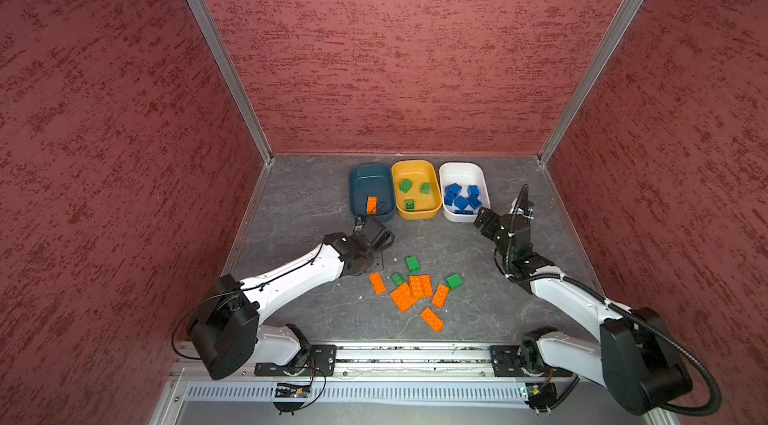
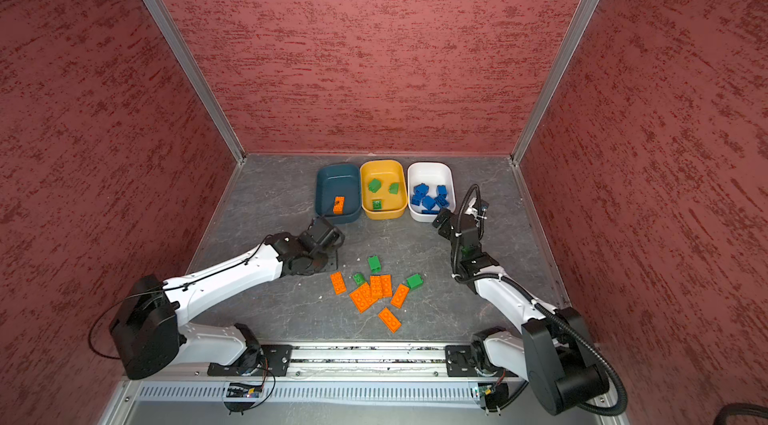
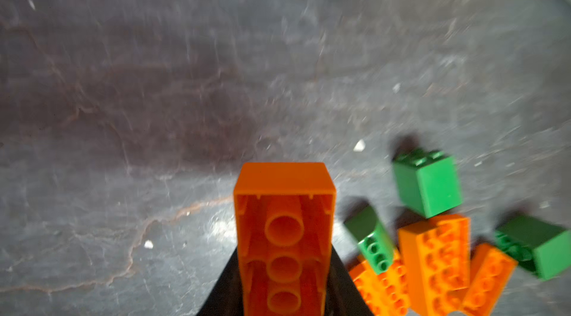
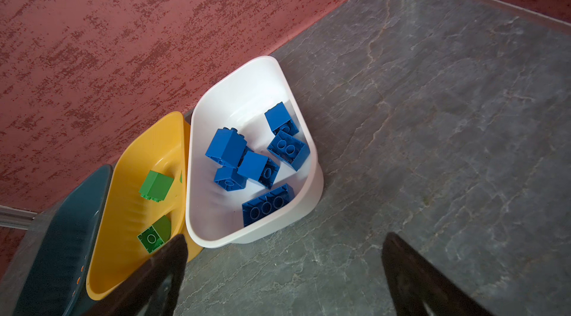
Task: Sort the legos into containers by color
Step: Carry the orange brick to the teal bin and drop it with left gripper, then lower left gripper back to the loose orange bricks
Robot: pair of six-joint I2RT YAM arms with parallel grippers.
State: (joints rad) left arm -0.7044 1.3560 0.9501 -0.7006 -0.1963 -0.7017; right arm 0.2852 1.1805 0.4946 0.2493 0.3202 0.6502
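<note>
blue legos [image 1: 461,196] are done, all in the white tub [image 1: 461,173]. three green blocks [image 1: 406,184] sit in the yellow tub [image 1: 415,171], three more on the desk [image 1: 316,194]. one orange plate [image 1: 371,204] lies in the teal tub [image 1: 368,177], the left end effector [image 3: 282,292] clamps a second plate [image 3: 284,206], several wait. right end effector [image 4: 285,246] gapes empty.

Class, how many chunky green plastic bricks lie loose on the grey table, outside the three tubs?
3 green bricks: one beyond the pile of flat orange plastic plates, a smaller one against the pile's left, one at its right. More may hide beneath the plates.
</note>
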